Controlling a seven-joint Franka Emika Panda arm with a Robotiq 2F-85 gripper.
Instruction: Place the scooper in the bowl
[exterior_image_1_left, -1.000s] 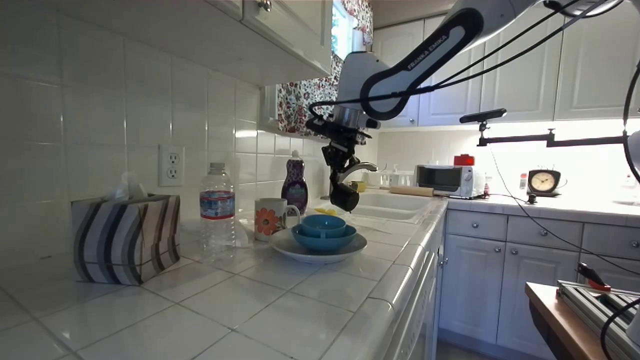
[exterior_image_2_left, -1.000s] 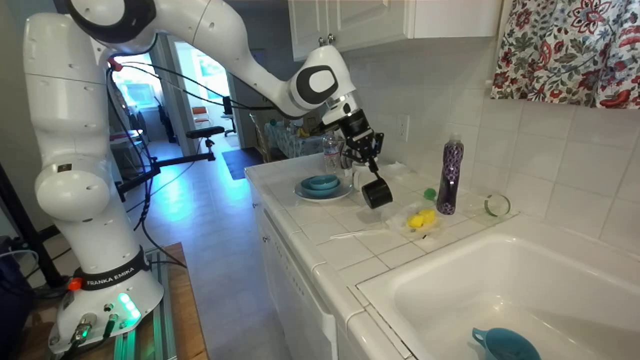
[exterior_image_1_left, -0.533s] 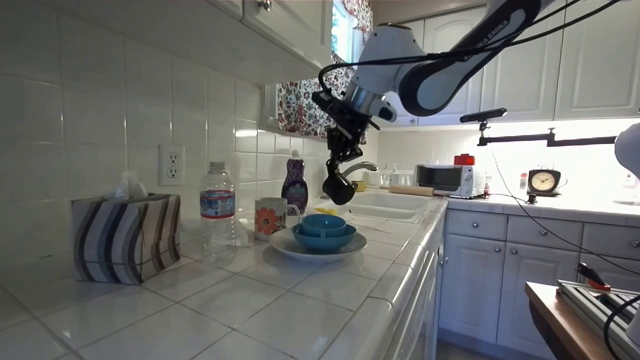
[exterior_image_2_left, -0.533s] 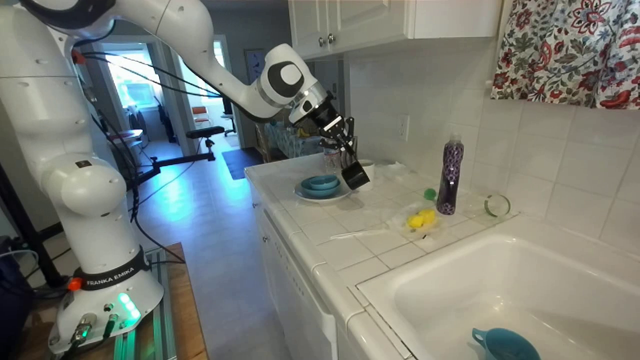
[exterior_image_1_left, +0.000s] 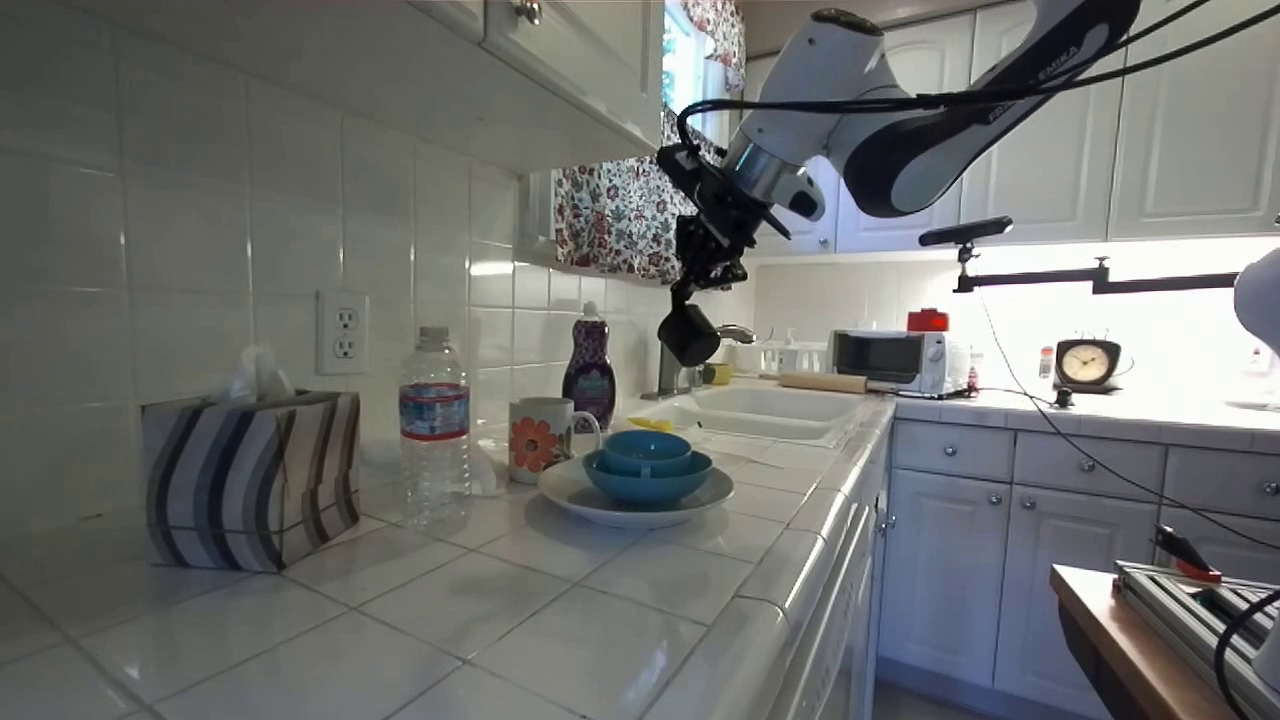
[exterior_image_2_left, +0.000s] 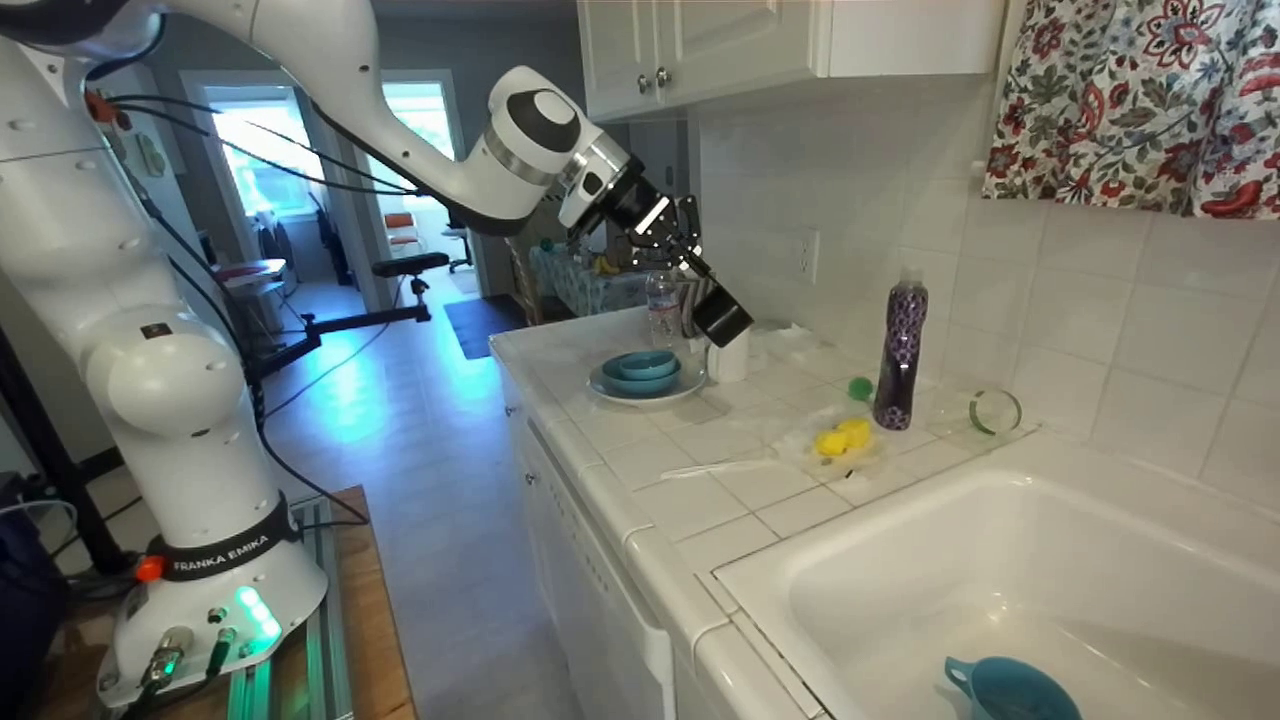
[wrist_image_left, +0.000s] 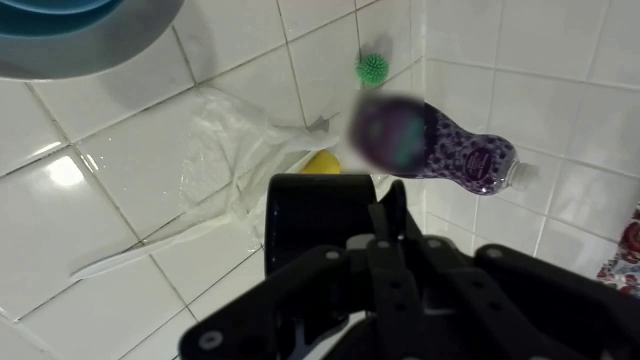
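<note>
The black scooper (exterior_image_1_left: 688, 335) hangs from my gripper (exterior_image_1_left: 682, 290), above the counter and apart from it. In an exterior view the scooper (exterior_image_2_left: 722, 316) shows below the gripper (exterior_image_2_left: 700, 270), its cup tilted. In the wrist view the gripper (wrist_image_left: 392, 212) is shut on the handle, and the scooper's cup (wrist_image_left: 315, 215) sticks out left. The teal-blue bowl (exterior_image_1_left: 648, 487) sits on a pale plate (exterior_image_1_left: 575, 495) with a smaller teal vessel (exterior_image_1_left: 645, 452) nested in it. The bowl (wrist_image_left: 60, 27) is partly cut off at the wrist view's top left. The scooper is not over it.
A flowered mug (exterior_image_1_left: 540, 440), water bottle (exterior_image_1_left: 434, 430) and tissue box (exterior_image_1_left: 250, 480) stand near the plate. A purple soap bottle (exterior_image_2_left: 900, 355), yellow item (exterior_image_2_left: 842, 438) and green spiky ball (wrist_image_left: 372, 69) are by the wall. The sink (exterior_image_2_left: 900, 520) holds a teal cup (exterior_image_2_left: 1015, 690).
My gripper has risen with the scooper still held, and the hand leans more. The arm has drawn back toward its base. The bowl and plate have not moved.
</note>
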